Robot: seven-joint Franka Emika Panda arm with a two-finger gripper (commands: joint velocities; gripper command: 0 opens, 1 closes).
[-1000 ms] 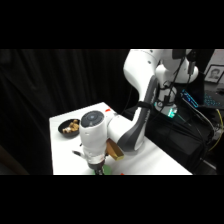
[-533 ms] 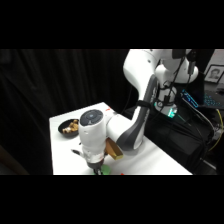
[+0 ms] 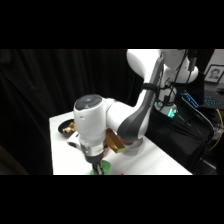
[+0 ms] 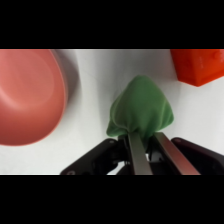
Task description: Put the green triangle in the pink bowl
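White worktop (image 3: 145, 162) against black curtain. Tool (image 4: 143, 150) down at the near edge, fingers (image 4: 134, 150) narrowed on the green triangle (image 4: 141, 109); its rounded apex and long axis point away from the fingers. Arm folded low, wrist vertical. Wrist view alone shows the pink bowl (image 4: 27, 95) beside the triangle, apart, and a red block (image 4: 198, 65); side view shows a black bowl (image 3: 66, 128) behind.

Side view across and down on white table (image 3: 65, 150), wrist view close above it, both sharing green triangle (image 4: 140, 110)
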